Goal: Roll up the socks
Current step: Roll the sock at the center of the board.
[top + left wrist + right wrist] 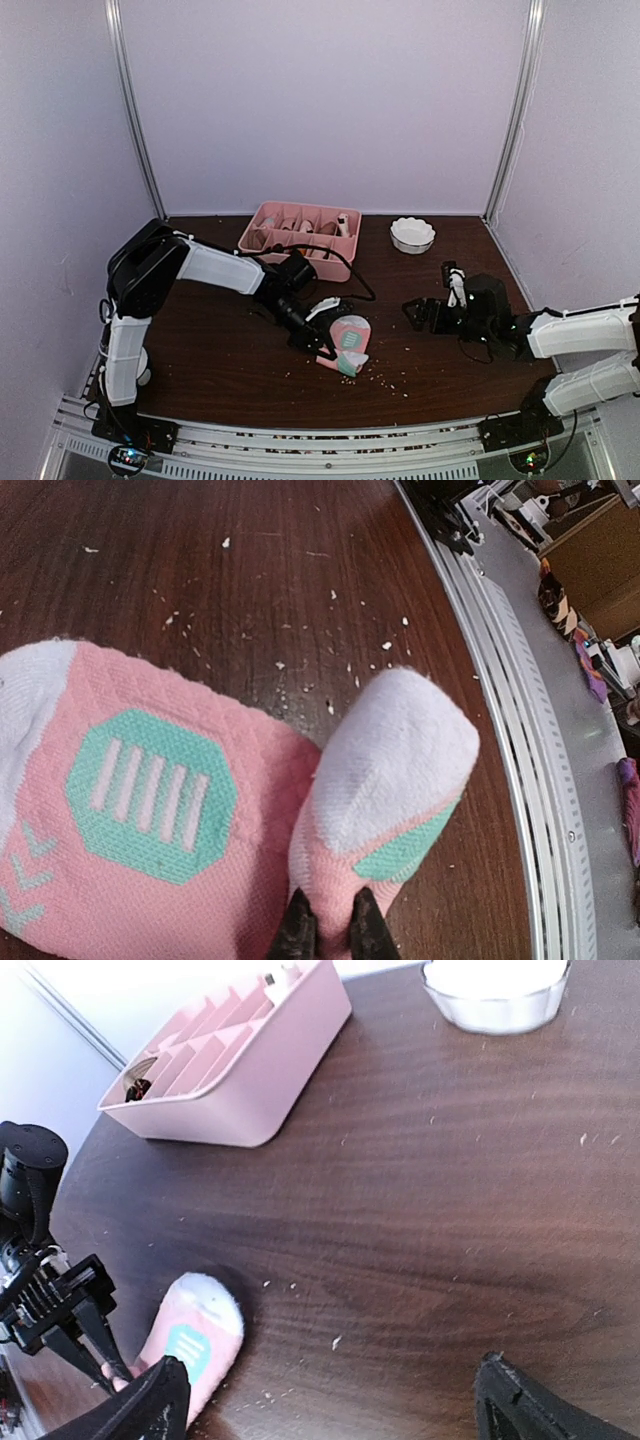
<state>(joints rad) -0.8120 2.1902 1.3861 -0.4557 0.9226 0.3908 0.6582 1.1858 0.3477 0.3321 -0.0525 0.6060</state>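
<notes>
One pink sock (150, 800), folded, edges cropped, left fingers (297, 935) pinching it

A sock (350, 338) is laid on the table (220, 340), near its front middle, with one end folded over the rest. The folded end is pinched from the left by the left gripper (328, 932). The right gripper (335, 1405) is held to the sock's right, apart from it. A tray (256, 222) is set behind the sock, at the back. A bowl (412, 236) is placed to the tray's right, apart.
</notes>
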